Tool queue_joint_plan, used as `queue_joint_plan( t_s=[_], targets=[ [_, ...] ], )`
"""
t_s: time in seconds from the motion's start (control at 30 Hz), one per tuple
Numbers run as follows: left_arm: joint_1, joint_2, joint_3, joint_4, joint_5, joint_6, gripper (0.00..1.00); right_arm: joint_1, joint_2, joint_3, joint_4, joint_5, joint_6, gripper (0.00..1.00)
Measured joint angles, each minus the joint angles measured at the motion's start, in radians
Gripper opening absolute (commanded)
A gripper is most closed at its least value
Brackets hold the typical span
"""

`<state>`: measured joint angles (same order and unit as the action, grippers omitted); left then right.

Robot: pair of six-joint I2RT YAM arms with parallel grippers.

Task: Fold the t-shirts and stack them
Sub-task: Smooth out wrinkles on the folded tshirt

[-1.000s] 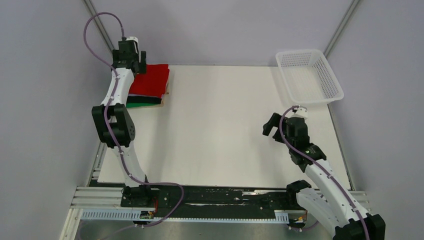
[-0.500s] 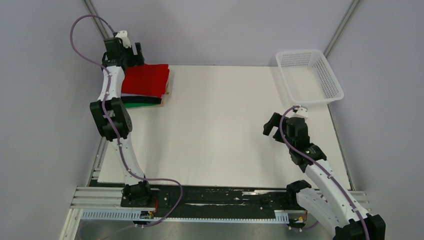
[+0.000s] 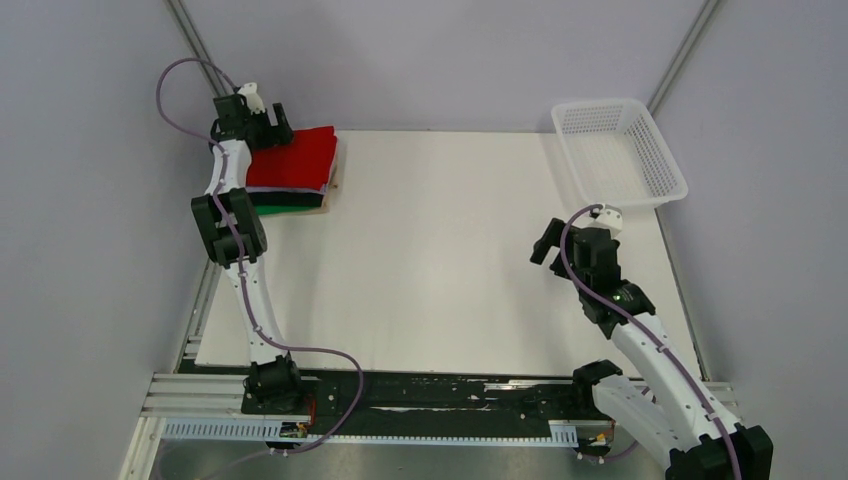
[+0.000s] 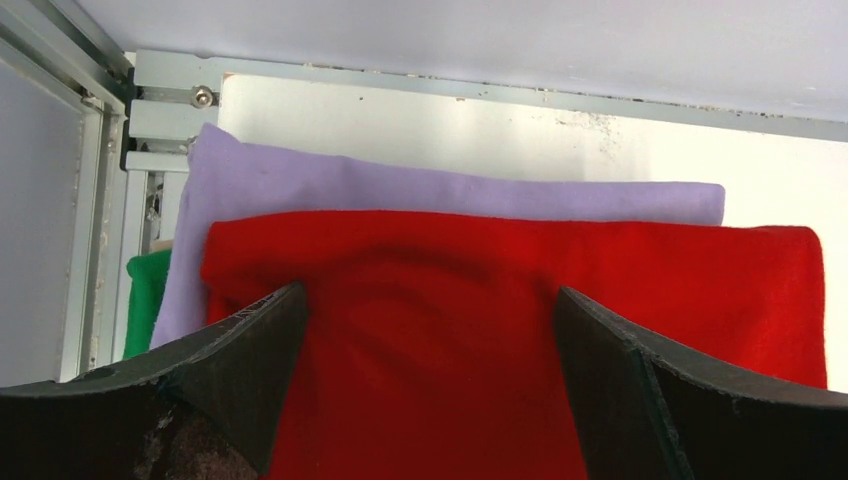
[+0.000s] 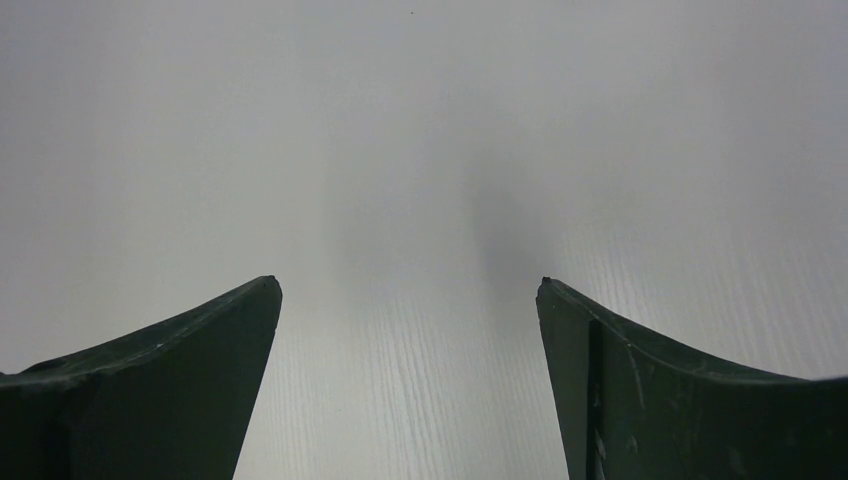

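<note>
The red t-shirt [image 3: 298,160] lies folded on top of a stack at the table's back left. In the left wrist view the red t-shirt [image 4: 500,330] covers a lavender one [image 4: 400,185], and a green edge [image 4: 145,300] sticks out on the left. Green and black layers [image 3: 285,205] show at the stack's near side. My left gripper [image 3: 272,132] is open and empty just over the red shirt's back-left edge, its jaws [image 4: 428,292] wide apart. My right gripper [image 3: 548,245] is open and empty above bare table, as the right wrist view [image 5: 408,285] shows.
A white mesh basket [image 3: 668,190] stands at the back right corner and holds nothing that I can see. A thin tan edge [image 3: 336,185] shows under the stack's right side. The metal frame rail [image 4: 160,110] runs close behind the stack.
My left gripper swung back and left off the stack, then came back toward the red shirt's back-left edge. The right arm shifted slightly to the right. The stack has not moved.
</note>
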<state>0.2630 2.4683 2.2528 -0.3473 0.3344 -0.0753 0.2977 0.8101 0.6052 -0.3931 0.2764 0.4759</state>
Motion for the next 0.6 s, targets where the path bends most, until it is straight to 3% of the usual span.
queue_joint_plan(
  t_s=[0.4,0.47,0.6],
  targets=[
    [0.009,-0.008,0.009,0.003,0.025,-0.061,1.0,0.0,-0.023,0.02,-0.031,0.011,-0.006,1.0],
    [0.009,-0.056,-0.043,0.011,0.023,-0.084,1.0,0.0,-0.044,0.026,-0.038,0.012,-0.006,1.0],
    [0.006,-0.28,-0.294,0.063,0.018,-0.147,1.0,0.0,-0.11,0.028,-0.053,0.016,-0.006,1.0]
  ],
)
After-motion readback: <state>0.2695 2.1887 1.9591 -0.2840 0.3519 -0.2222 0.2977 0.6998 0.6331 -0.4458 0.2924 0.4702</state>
